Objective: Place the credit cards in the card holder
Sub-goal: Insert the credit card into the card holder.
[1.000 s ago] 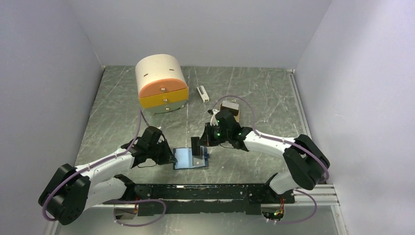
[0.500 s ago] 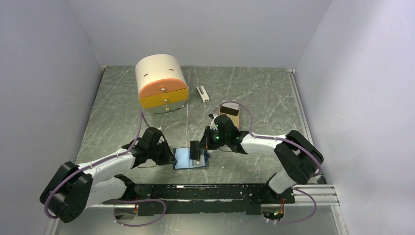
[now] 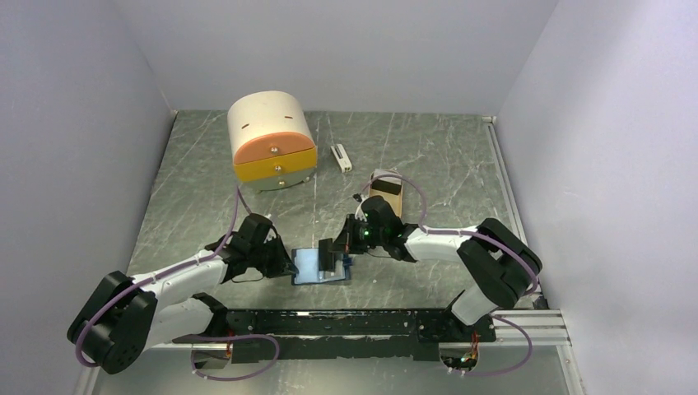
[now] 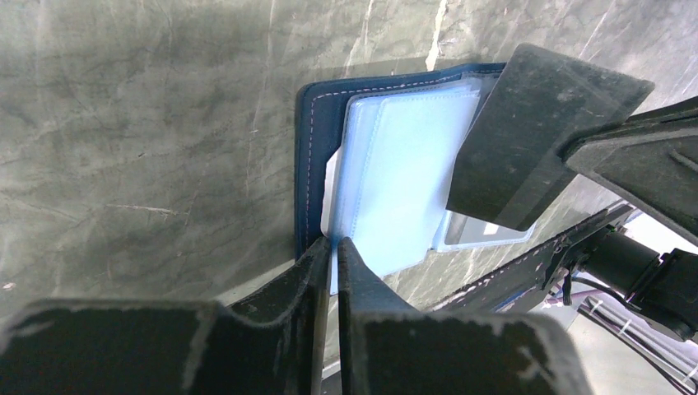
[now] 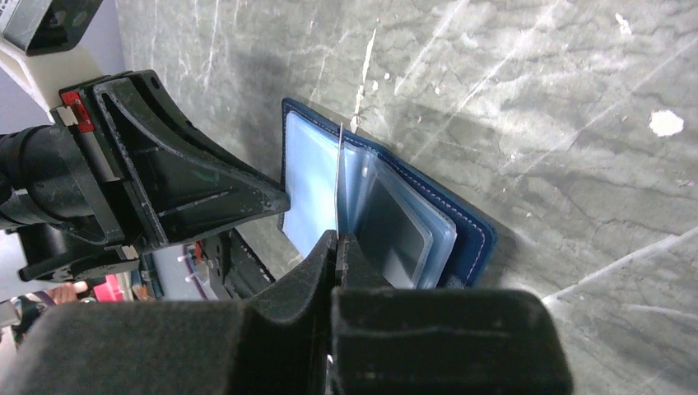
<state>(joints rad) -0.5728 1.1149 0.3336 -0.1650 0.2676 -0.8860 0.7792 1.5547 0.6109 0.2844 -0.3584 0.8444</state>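
Note:
The card holder, navy with light blue clear sleeves, lies open on the table between my two grippers. My left gripper is shut on the edge of one light blue sleeve at the holder's left side. My right gripper is shut on a thin credit card, seen edge-on. The card stands upright above the sleeves of the holder. Another grey card sits inside a sleeve; it also shows in the left wrist view. In the top view the left gripper and right gripper nearly meet over the holder.
A cream drum-shaped box with orange and yellow drawers stands at the back left. A small white bar lies beside it. A tan tin sits just behind the right wrist. The black base rail runs along the near edge.
My right gripper has moved slightly down over the open holder with the card in its grip, uncovering more of the tan tin. The left gripper has held still.

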